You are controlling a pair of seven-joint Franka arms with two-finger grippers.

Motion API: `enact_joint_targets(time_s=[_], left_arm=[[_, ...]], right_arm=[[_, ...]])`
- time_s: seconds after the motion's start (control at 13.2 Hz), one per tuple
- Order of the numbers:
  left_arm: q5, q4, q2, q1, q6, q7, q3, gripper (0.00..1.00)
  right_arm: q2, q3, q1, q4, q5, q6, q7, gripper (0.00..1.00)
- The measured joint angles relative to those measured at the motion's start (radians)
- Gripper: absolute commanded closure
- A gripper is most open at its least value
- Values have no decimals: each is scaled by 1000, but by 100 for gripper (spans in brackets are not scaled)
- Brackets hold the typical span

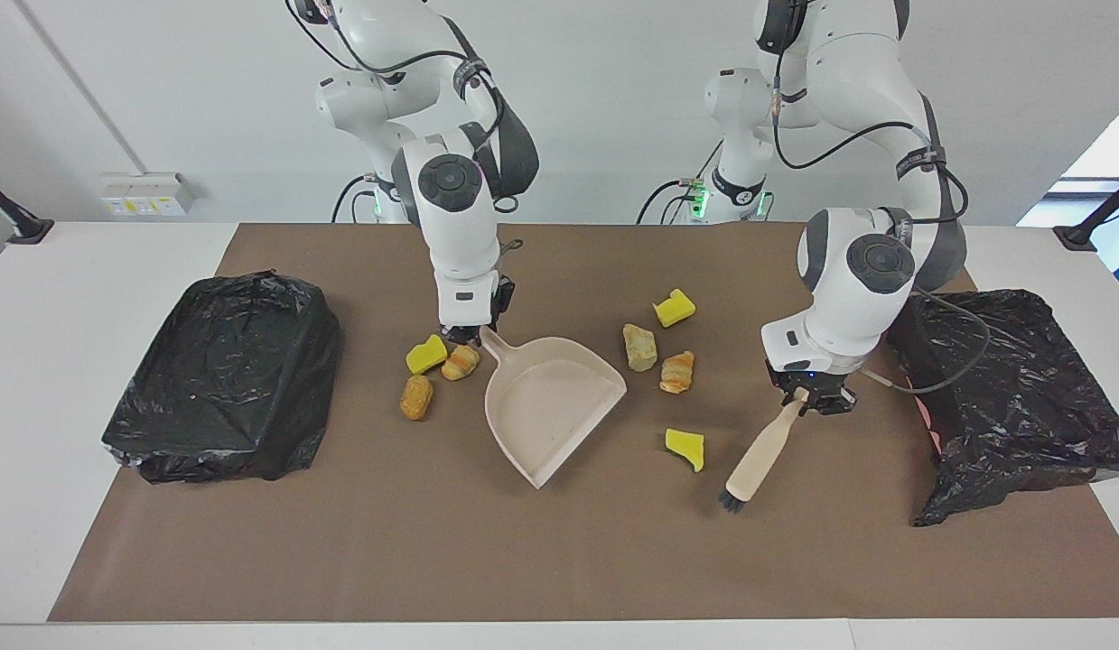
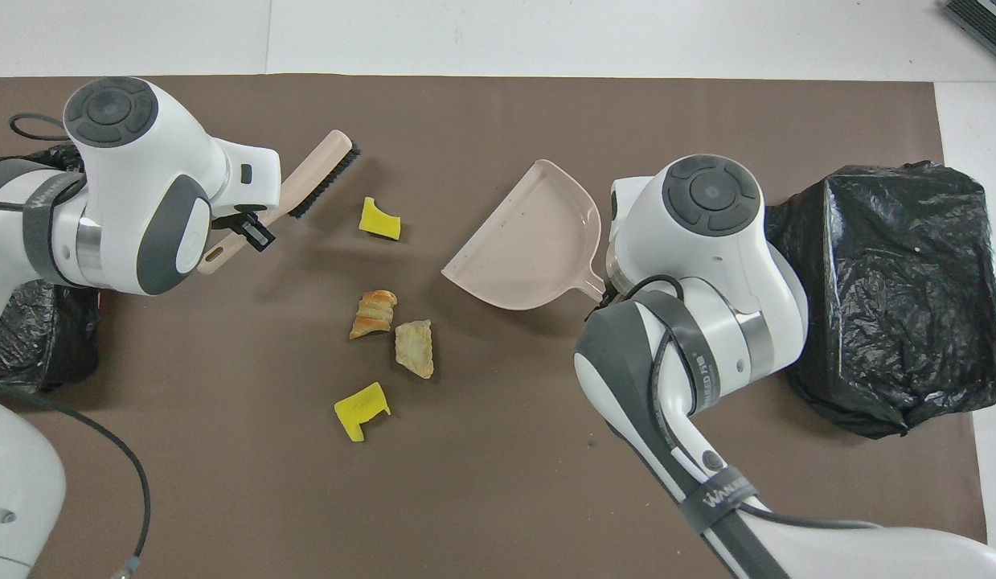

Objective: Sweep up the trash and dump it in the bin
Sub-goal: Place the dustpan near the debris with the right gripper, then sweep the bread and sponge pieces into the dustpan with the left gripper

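My right gripper [image 1: 469,332] is shut on the handle of the beige dustpan [image 1: 550,406], whose mouth faces the left arm's end; in the overhead view the wrist hides the gripper above the dustpan [image 2: 530,241]. Three trash pieces lie beside that handle: a yellow chunk [image 1: 425,354], a croissant [image 1: 461,362] and a bread lump [image 1: 416,397]. My left gripper [image 1: 812,397] is shut on the brush [image 1: 762,456], bristles low over the mat beside another yellow chunk [image 1: 685,449]. A croissant [image 1: 676,372], a pale lump [image 1: 639,348] and a yellow chunk [image 1: 674,308] lie between the arms.
Two bins covered in black bags stand on the brown mat: one [image 1: 225,375] at the right arm's end, one [image 1: 1011,388] at the left arm's end, close to the left arm's elbow. A cable hangs from each wrist.
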Motion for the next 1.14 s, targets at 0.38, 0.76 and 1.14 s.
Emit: enact_joint_targets(time_s=[0.38,0.76,1.14], left_arm=[[28,-35,-4,-37,1,103,-9,100],[27,-110,-101,-112,-205,113,-14,100],[9,-217,-262,-156,-300,-118,-18,100]], right_arm=[[-99,6,46,-204,-89,109,-105,100],[-162,9,99,-287,-92,122,-132,100],[-180,10,128,-309,-89,120,-132,100]])
